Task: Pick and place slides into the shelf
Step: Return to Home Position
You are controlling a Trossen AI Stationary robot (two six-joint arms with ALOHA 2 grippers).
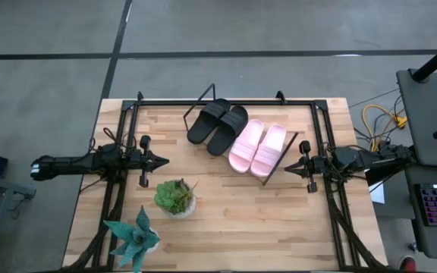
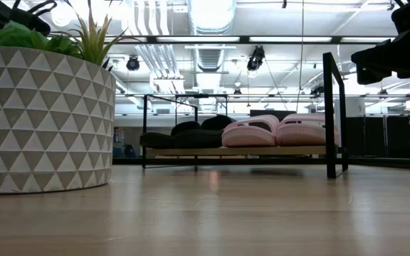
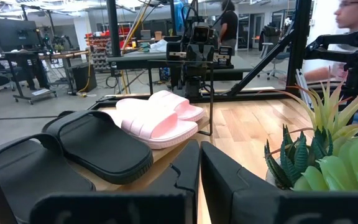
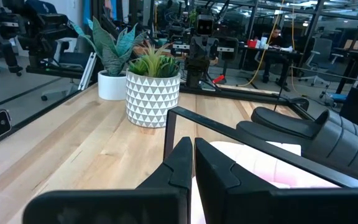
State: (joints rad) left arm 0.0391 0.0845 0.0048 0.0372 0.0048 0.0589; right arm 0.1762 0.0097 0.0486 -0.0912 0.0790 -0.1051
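Two black slides (image 1: 217,126) and two pale pink slides (image 1: 258,149) lie side by side, soles down, on the slanted light-wood shelf (image 1: 196,114) at the table's far middle. They also show in the low view (image 2: 262,132) and in the left wrist view (image 3: 157,121). My left gripper (image 1: 164,160) hovers shut and empty at the table's left, left of the shelf. My right gripper (image 1: 288,161) hovers shut and empty at the right, just beside the shelf's right end and the pink slides (image 4: 272,168).
A green plant in a white triangle-patterned pot (image 1: 176,198) stands near the table's middle front. A blue-green plant in a white pot (image 1: 133,236) stands at the front left. A person (image 3: 353,25) shows beyond the table's right side. Bare wood lies at the front right.
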